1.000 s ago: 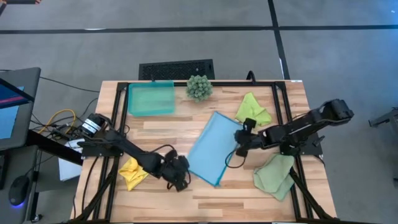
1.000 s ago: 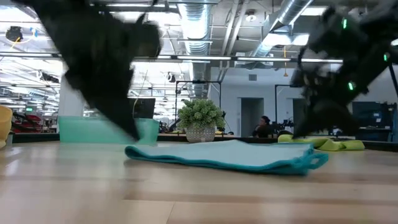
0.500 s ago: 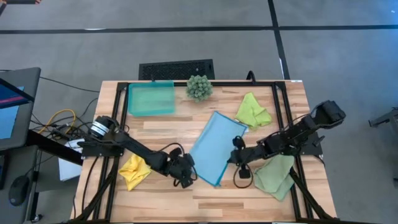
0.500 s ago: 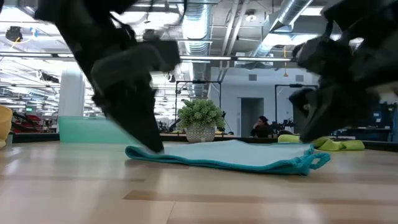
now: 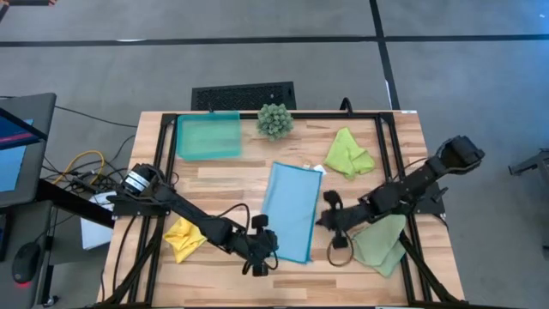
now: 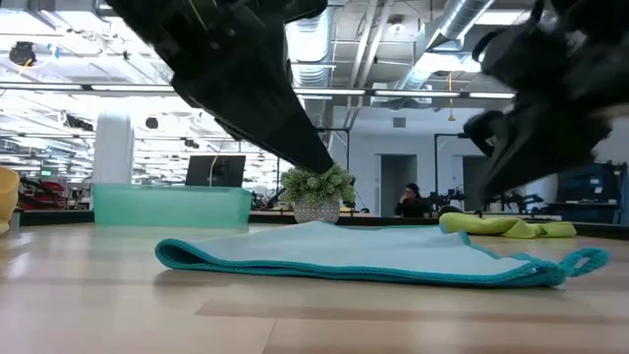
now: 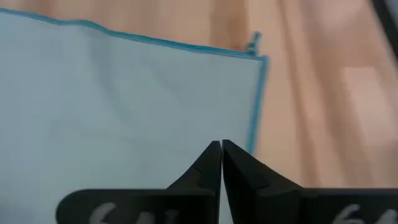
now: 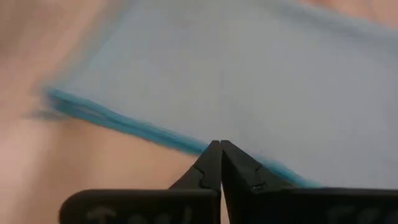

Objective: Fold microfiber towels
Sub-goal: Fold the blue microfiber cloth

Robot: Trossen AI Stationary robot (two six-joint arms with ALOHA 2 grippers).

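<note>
The light blue towel (image 5: 292, 211) lies flat on the table, folded to a long strip running near to far; it also shows in the low view (image 6: 364, 258). My left gripper (image 5: 272, 248) is shut at the strip's near left side, its tips (image 7: 221, 146) over the cloth and raised above it in the low view (image 6: 329, 169). My right gripper (image 5: 327, 221) is shut by the strip's right edge (image 8: 124, 124). The lime green towel (image 5: 348, 153), the yellow towel (image 5: 183, 238) and the sage towel (image 5: 380, 240) lie crumpled on the table.
A teal tray (image 5: 208, 136) and a spiky green plant (image 5: 274, 120) stand at the table's far edge. A black cable loop (image 5: 340, 254) hangs by the right arm. Bare wood lies between the blue towel and the near edge.
The light blue towel has turned about and slid, from lying slanted to lying almost straight, near to far. My left gripper has gone toward the table's right edge and risen off the table. My right gripper has gone toward the near edge.
</note>
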